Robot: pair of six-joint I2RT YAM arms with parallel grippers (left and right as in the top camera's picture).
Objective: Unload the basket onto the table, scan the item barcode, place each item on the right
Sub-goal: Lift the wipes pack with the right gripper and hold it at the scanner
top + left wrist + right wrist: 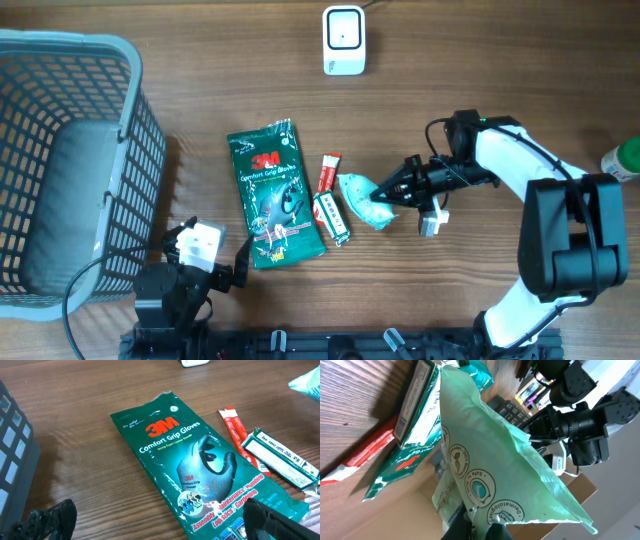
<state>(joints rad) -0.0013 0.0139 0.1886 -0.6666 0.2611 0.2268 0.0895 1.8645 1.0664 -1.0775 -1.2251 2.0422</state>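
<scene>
Arm on the right reaches leftward across the table, low, with the right gripper (382, 192) clenched on one end of the pale green pouch (362, 203). Pouch is mid-table, just beside the green-and-white stick pack (331, 218) and red sachet (329, 172); the 3M glove pack (272, 195) lies further left. Left gripper (215, 262) sits wide open near the front edge, holding nothing. Scanner (343, 40) is up at the back edge, bare wood between it and the pouch. Basket (150, 140) hugs the left side.

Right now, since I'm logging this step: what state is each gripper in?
Left gripper: open, holding nothing.
Right gripper: shut on the green pouch.
</scene>
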